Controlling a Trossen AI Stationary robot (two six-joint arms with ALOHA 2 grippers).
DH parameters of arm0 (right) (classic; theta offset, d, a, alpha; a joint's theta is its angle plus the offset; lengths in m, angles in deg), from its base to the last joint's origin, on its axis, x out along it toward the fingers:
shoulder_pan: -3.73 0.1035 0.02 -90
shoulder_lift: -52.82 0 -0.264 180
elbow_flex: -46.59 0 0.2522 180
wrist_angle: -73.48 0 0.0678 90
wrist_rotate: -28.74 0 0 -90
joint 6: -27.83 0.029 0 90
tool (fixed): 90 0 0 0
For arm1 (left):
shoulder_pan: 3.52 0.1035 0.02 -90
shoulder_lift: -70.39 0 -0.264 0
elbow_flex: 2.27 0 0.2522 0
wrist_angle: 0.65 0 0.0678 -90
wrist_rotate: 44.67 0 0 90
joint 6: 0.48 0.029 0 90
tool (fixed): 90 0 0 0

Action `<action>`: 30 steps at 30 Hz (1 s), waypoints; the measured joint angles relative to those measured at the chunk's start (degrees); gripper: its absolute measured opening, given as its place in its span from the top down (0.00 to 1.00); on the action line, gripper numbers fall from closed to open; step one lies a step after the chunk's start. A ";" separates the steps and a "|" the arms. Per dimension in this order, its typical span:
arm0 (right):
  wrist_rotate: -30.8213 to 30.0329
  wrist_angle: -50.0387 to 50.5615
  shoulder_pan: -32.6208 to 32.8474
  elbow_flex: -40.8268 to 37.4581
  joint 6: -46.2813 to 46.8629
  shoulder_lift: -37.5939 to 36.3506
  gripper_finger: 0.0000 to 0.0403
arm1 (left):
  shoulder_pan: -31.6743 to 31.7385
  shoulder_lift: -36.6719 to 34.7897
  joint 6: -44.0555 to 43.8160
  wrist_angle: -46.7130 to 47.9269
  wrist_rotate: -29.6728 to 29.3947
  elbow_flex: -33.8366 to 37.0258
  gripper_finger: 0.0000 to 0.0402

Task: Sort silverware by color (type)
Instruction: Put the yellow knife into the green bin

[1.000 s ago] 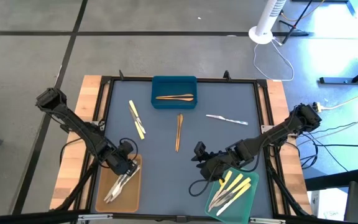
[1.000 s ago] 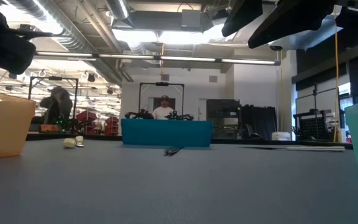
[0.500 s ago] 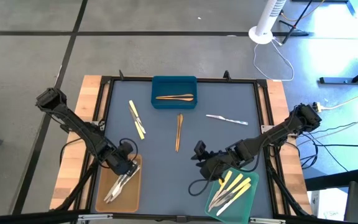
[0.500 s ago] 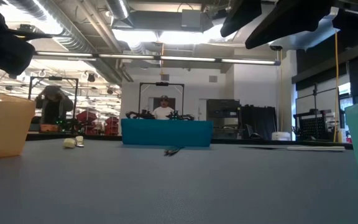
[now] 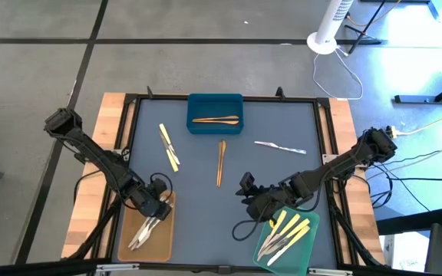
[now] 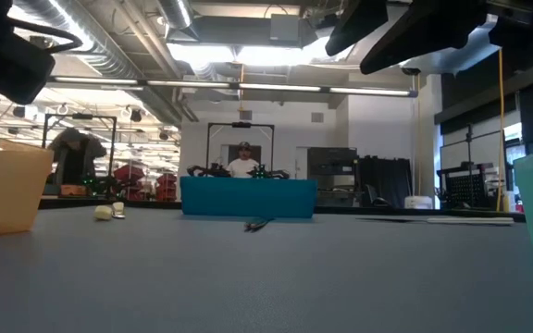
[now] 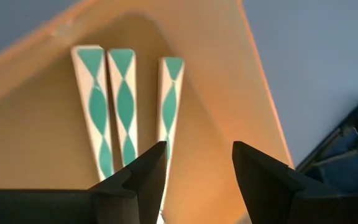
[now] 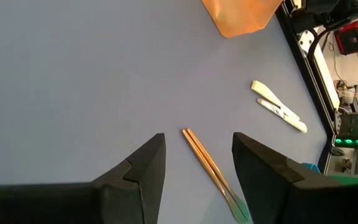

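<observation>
Over the tan tray (image 5: 162,236), left gripper (image 5: 158,205) open and empty.
Brown utensil (image 5: 220,162) probably light, stiff; pinch mid-handle; right gripper (image 5: 249,201) open.

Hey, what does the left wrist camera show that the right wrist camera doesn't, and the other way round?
Only the left wrist view shows the inside of the tan tray, where three teal-patterned utensil handles lie side by side, with the open left end effector above them. Only the right wrist view shows the pair of brown utensils and the pale yellow utensils lying loose on the mat, seen past the open right end effector. Both show the tan tray, the grey-blue mat and part of the table's black frame.
</observation>
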 joint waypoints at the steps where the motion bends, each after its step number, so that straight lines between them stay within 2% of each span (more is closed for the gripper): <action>1: 0.00 0.02 0.00 0.00 -0.02 0.00 0.56 | 0.00 0.00 -0.07 -0.32 0.66 0.00 0.56; 6: 0.00 0.15 0.00 0.00 0.00 0.00 0.56 | 0.13 -0.77 -1.73 -0.46 2.91 -0.02 0.56; 17: -0.28 -0.20 -0.81 0.00 0.11 0.00 0.56 | 0.17 -3.85 -2.84 -0.76 1.77 -0.02 0.56; 26: -0.80 -0.33 -2.61 0.00 -0.54 0.00 0.56 | 0.17 -10.92 -5.84 -0.92 1.62 -0.02 0.56; 30: -0.87 -0.31 -3.67 0.00 -0.50 0.00 0.56 | 0.16 -14.82 -7.57 -0.92 -1.91 -0.02 0.56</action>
